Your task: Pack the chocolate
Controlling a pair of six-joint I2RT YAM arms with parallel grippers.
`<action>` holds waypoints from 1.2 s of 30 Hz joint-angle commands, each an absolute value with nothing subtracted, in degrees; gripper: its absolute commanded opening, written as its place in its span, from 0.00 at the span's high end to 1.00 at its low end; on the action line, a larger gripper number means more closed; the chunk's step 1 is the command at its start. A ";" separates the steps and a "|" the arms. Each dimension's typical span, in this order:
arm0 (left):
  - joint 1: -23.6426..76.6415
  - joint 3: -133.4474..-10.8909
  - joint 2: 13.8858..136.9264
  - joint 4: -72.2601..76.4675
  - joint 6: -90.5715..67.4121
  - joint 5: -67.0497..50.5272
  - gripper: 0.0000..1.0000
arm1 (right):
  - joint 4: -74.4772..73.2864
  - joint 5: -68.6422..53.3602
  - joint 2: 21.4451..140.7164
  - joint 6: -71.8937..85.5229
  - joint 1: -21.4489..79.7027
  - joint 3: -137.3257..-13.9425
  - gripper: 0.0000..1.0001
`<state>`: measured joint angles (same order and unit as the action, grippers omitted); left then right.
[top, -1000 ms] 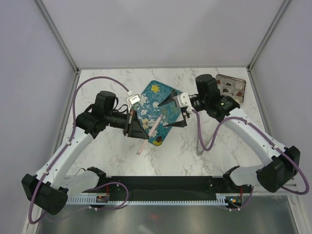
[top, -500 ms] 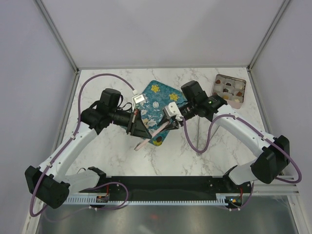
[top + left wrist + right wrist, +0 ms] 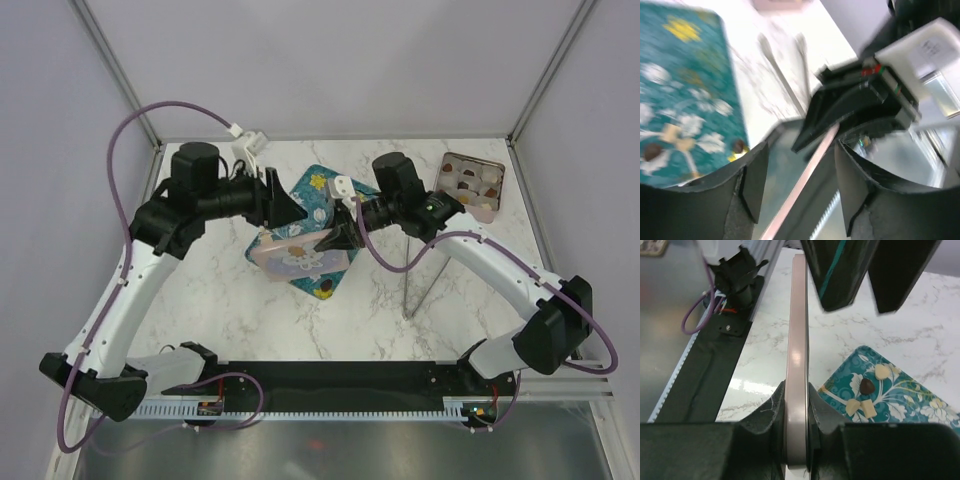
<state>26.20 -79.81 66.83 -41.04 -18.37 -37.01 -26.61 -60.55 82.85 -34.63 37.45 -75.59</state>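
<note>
The pink lid (image 3: 298, 260), flower-printed, hangs tilted over the teal tray (image 3: 310, 198). My right gripper (image 3: 328, 240) is shut on its rim; in the right wrist view the lid (image 3: 799, 340) stands edge-on between the gripper's (image 3: 798, 390) fingers. My left gripper (image 3: 283, 205) is open, up and left of the lid. In the left wrist view the lid's edge (image 3: 812, 165) runs between the open gripper's (image 3: 800, 150) fingers without touching them. One dark chocolate (image 3: 867, 386) and tan pieces (image 3: 883, 371) lie on the tray (image 3: 900, 390). Several more chocolates (image 3: 470, 183) sit in the tin.
The open tin (image 3: 475, 156) stands at the back right of the marble table. The two grippers are close together over the tray. Cage posts and grey walls ring the table, and a black rail runs along its near edge.
My left gripper opened, let go of the lid and drew up and back. My right gripper shut on the lid, which swung from edge-on to face up.
</note>
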 commanded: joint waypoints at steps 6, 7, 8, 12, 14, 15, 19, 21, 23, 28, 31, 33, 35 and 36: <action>18.82 -97.02 68.64 -40.43 -23.82 -14.58 0.32 | -9.51 -45.89 83.59 1.61 33.06 -82.45 1.00; 18.29 -97.73 69.16 -40.52 -24.08 -15.46 0.29 | -4.27 -42.22 83.06 4.63 30.35 -80.01 1.00; 17.93 -98.78 70.48 -40.43 -24.52 -17.56 0.28 | -1.78 -40.10 82.45 7.79 28.67 -78.94 1.00; 17.75 -99.06 74.61 -38.42 -27.07 -25.82 0.26 | 9.47 -32.80 80.51 26.42 17.25 -74.54 1.00; 17.93 -97.48 76.98 -37.10 -27.68 -29.07 0.26 | 10.72 -24.76 79.46 33.99 10.83 -71.73 1.00; 18.45 -97.04 77.78 -36.65 -27.60 -29.44 0.26 | 11.42 -22.00 78.24 36.19 8.90 -70.59 1.00; 20.83 -94.66 81.99 -33.06 -27.33 -29.18 0.23 | 23.97 -18.81 77.78 50.42 -2.60 -60.50 1.00; 22.05 -93.52 84.45 -31.56 -27.42 -29.18 0.20 | 28.80 -16.45 79.18 55.71 -4.82 -58.46 1.00; 22.93 -93.52 85.95 -30.41 -27.51 -27.78 0.19 | 31.80 -14.86 80.67 59.13 -7.02 -56.17 1.00; 23.91 -92.21 89.56 -29.00 -26.72 -29.00 0.06 | 39.90 -10.47 83.14 60.64 -9.83 -52.92 1.00; 24.26 -88.79 88.43 -28.57 -26.28 -29.97 0.00 | 43.41 -9.41 84.28 61.87 -11.59 -50.81 1.00; 24.43 -86.41 87.11 -28.04 -25.49 -29.88 0.00 | 44.38 -9.23 85.69 63.18 -12.56 -50.19 1.00; 24.43 -82.54 85.00 -27.77 -24.27 -29.80 0.00 | 46.57 -9.93 87.61 64.59 -14.15 -48.87 1.00; 24.43 -81.22 84.12 -27.95 -23.82 -29.71 0.00 | 48.76 -10.45 88.41 65.21 -14.59 -48.26 1.00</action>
<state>24.14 -84.23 88.33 -29.91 -26.02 -28.69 39.05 -11.44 86.17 60.97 -12.97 -49.54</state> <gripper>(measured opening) 0.993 0.227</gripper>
